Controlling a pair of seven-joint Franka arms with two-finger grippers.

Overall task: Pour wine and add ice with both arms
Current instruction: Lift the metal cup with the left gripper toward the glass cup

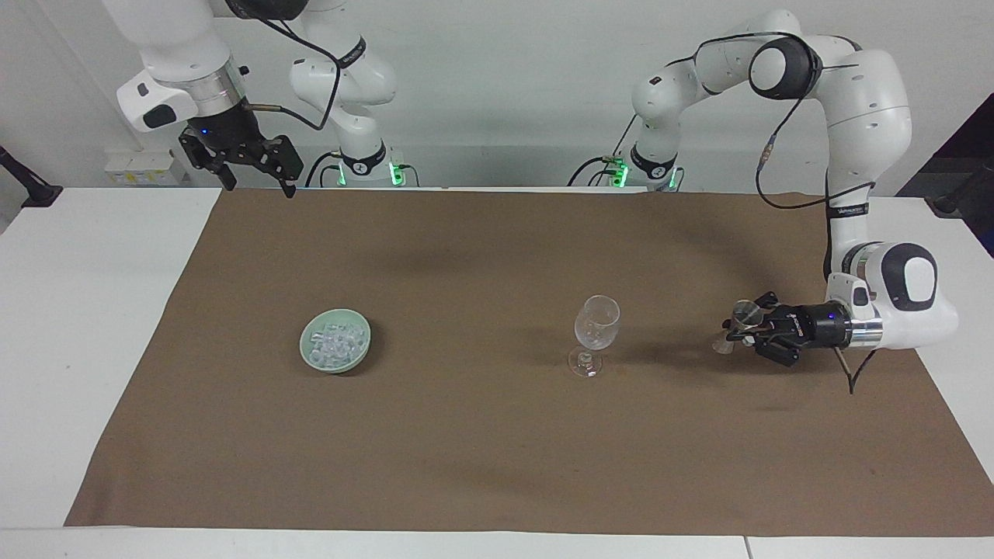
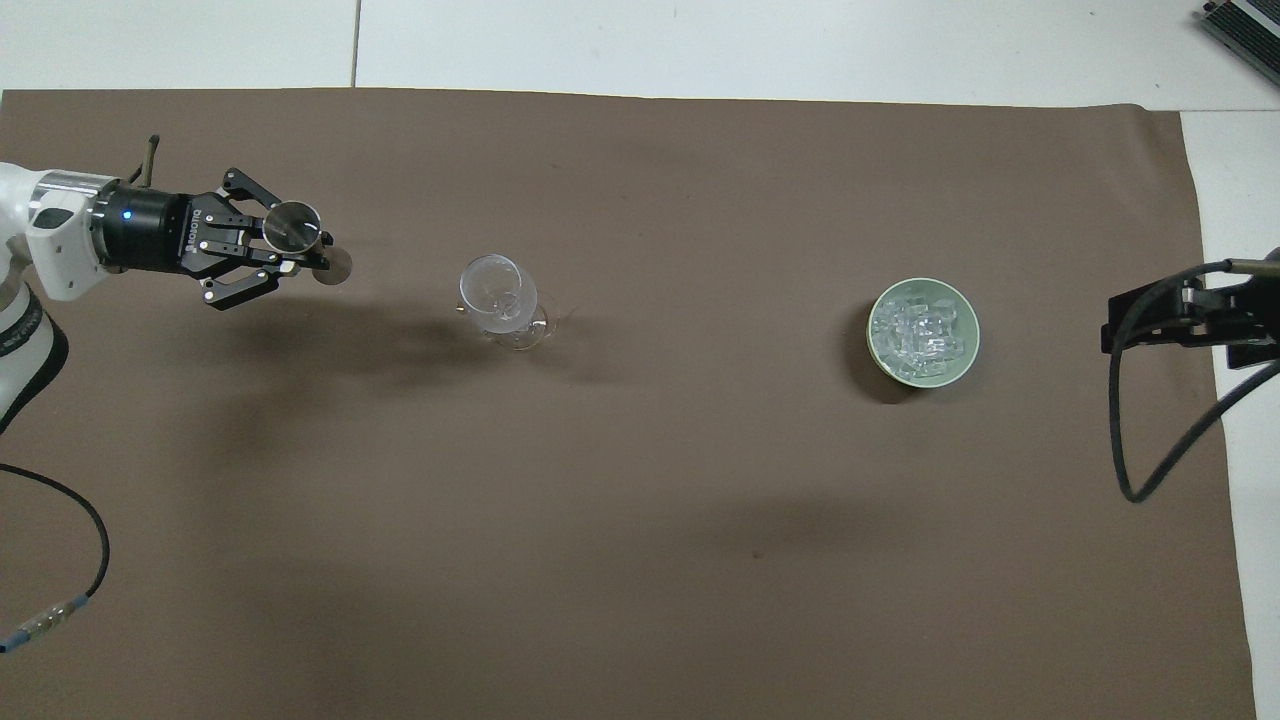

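Left arm: bent low over the desk's left-arm end, wrist level, left gripper (image 1: pixel 744 331) raised above the desk, jaws closed on a small item | Right arm: waiting, right gripper (image 1: pixel 252 172) high over the middle of its desk end, jaws apart

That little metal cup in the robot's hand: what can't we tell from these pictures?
- Metal cup in the left gripper: whether it holds wine; too small in both views.
- Right gripper: overhead view's edge cuts it off.
- Ice in the green bowl: single cubes too small to count.
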